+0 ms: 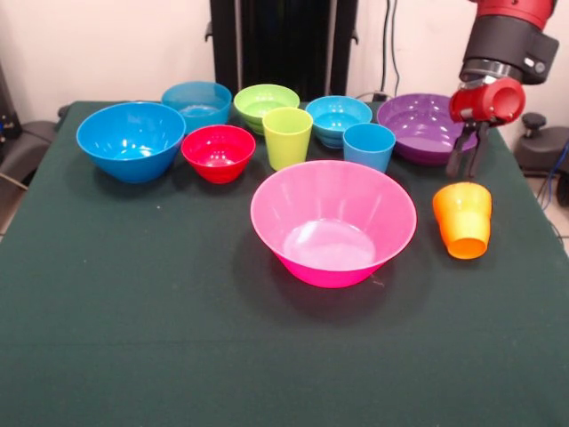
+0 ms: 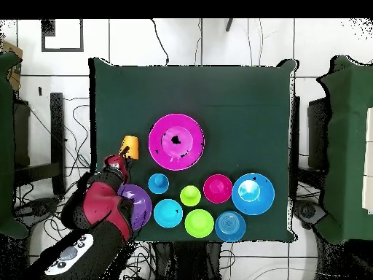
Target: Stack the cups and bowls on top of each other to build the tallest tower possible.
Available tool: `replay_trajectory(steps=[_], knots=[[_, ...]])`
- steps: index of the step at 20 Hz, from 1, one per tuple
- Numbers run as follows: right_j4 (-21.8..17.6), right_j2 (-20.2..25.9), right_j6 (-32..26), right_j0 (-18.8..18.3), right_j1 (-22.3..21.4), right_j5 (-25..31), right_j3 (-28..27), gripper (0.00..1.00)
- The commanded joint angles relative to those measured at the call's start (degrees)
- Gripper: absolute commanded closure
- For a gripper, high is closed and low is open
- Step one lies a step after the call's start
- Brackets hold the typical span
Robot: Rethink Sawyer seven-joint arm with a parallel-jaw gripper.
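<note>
The orange cup point(image 1: 463, 219) is what we judge to be the piece in hand: it lies tipped on its side near the right edge of the bench point(image 1: 133, 338), mouth up and away from us, just to the right of the huge pink bowl point(image 1: 333, 222), close but apart from it. No tower exists yet; every piece sits singly on the green cloth.

The pincer point(image 1: 467, 165) hangs directly behind and above the cup, its two dark fingers slightly parted and holding nothing; the tips look near the cup's rim, though we cannot tell whether they touch it. From overhead, the pincer point(image 2: 124, 153) lies right beside the orange cup point(image 2: 130, 146).

To do this step well, we would bring one finger inside the mouth and one outside the wall, and pinch the rim, not the stepped body, since the glossy, rounded plastic is likely to roll or slip away if nudged sideways. We would close gently, lift straight up, and watch the pink bowl on the left.

Further out, the light blue cup point(image 1: 369, 147) and lime green cup point(image 1: 287, 137) stand upright behind the pink bowl. Beyond them a row runs left to right: large blue bowl point(image 1: 131, 140), a ribbed cyan bowl point(image 1: 196, 103), red bowl, a lime green bowl point(image 1: 266, 105), a small blue bowl point(image 1: 338, 118) and the purple bowl point(image 1: 423, 127), which lies behind the pincer.
</note>
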Motion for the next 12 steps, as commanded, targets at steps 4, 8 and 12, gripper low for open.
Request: replay_trajectory(steps=[4, 8, 12], knots=[[-2.7, 9.5, 2.5, 0.8, 4.0, -5.2, 4.4, 0.00], [-1.4, 9.6, 2.3, 0.9, 6.3, -7.2, 3.4, 0.00], [-0.4, 9.8, 2.0, 1.0, 6.8, -7.1, 2.8, 0.00]])
